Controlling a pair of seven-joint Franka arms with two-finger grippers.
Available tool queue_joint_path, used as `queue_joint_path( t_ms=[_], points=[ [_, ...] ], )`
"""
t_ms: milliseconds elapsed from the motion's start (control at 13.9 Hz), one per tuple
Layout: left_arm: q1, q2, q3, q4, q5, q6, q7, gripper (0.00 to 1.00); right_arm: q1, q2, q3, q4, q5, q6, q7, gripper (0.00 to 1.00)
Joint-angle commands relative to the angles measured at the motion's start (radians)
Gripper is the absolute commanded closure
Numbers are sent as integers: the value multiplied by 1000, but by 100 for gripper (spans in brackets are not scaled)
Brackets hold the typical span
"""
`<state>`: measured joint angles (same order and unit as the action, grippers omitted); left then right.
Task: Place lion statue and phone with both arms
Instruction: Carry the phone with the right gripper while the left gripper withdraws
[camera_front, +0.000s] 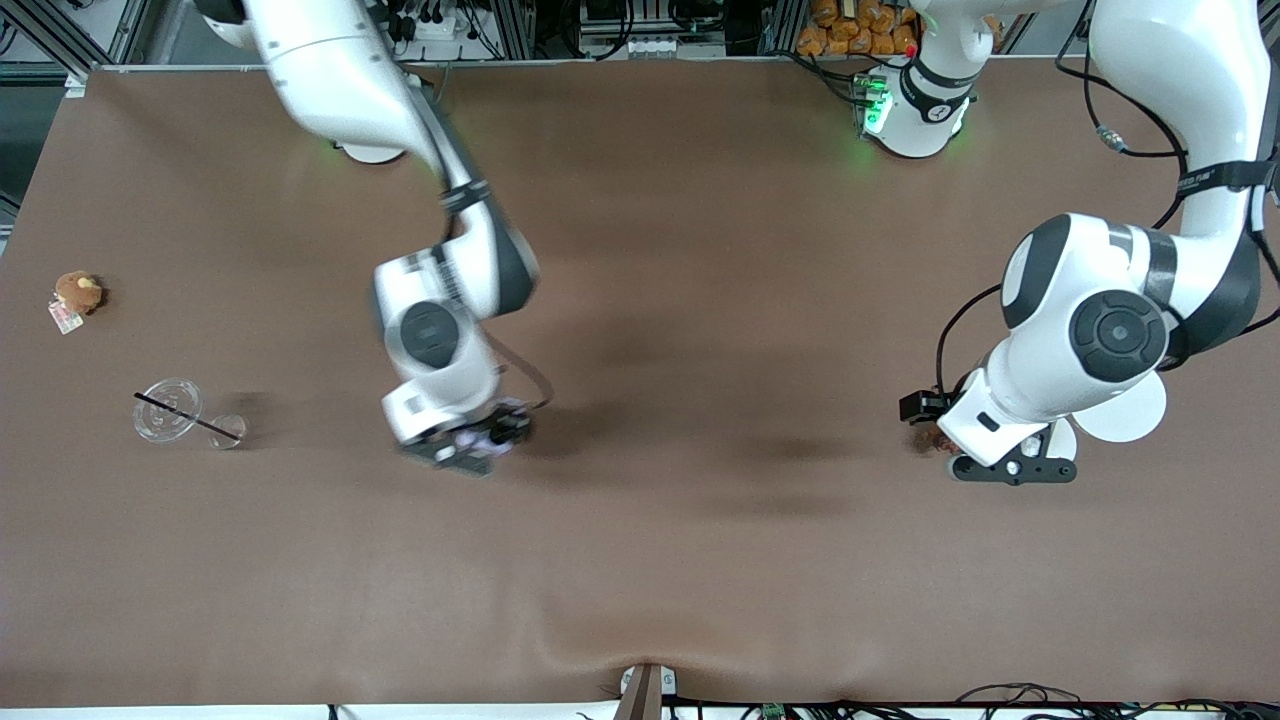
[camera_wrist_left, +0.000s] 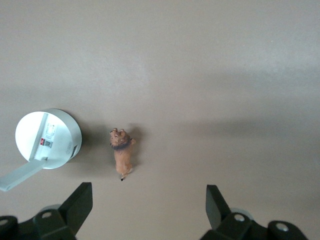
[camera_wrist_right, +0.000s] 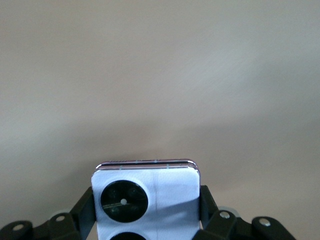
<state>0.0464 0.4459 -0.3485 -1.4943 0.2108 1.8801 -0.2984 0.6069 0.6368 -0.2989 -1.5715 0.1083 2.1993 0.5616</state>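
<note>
The lion statue, a tiny reddish-brown figurine, lies on the brown table toward the left arm's end. In the front view only a bit of it shows beside the left hand. My left gripper is open and empty above the table, and the lion lies ahead of its fingertips, closer to one finger. In the front view this gripper is well above the table. My right gripper is shut on the pale lavender phone, its black camera circles facing the wrist camera. It holds the phone low over the table's middle.
A white round object lies on the table beside the lion. A round brown plush toy with a tag, a clear lid with a black straw and a small clear cup lie toward the right arm's end.
</note>
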Motion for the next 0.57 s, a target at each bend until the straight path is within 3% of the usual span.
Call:
queue_joint_path(
  t_ms=[0,287,503],
  points=[
    [10,-91,0,-3,-18,-33,10,0,-152,-11,17,-15,2,-1,-185,91],
    [55,-186,5,-3,-60,-125,109,0,-341,4,18,-15,5,-3,-476,91],
    [49,-266,65,-6,-119,-212,172,0,-438,12,29,-42,16,-27,-627,91]
  ],
)
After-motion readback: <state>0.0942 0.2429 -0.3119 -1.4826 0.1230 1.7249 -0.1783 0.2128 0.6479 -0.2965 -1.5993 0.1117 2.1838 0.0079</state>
